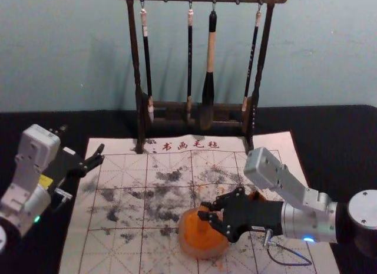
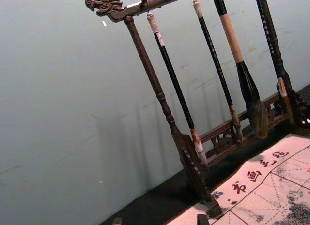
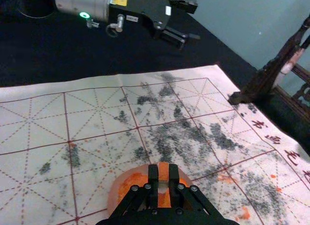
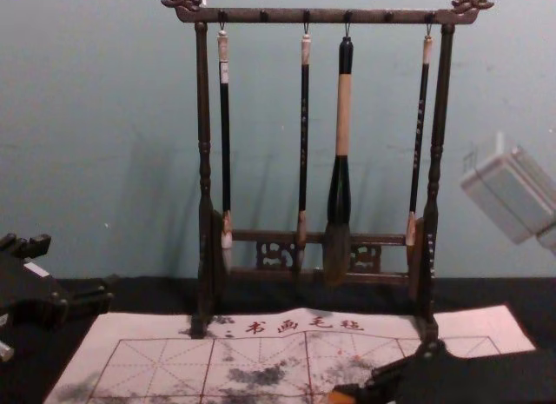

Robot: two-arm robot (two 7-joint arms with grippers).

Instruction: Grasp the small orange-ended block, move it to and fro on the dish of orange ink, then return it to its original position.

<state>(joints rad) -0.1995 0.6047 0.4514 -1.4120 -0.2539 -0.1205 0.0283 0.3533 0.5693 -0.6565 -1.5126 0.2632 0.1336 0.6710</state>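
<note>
My right gripper (image 1: pixel 207 210) reaches in from the right over the orange ink dish (image 1: pixel 204 254). In the right wrist view, the fingers of the right gripper (image 3: pixel 163 179) are closed against both sides of the small orange-ended block (image 3: pixel 163 171), which stands out over the dish (image 3: pixel 115 195). Whether its lower end touches the ink is hidden. An orange bit by the right gripper (image 4: pixel 358 395) shows low in the chest view. Off the mat's left side, my left gripper (image 1: pixel 82 145) hovers with spread, empty fingers; its tips edge into the bottom of the left wrist view.
A dark wooden rack (image 1: pixel 136 68) with several hanging brushes stands at the mat's far edge. Grey and orange stains mark the white gridded mat (image 1: pixel 118 250). Behind the right gripper lies an orange-brown object (image 1: pixel 257 195), partly hidden.
</note>
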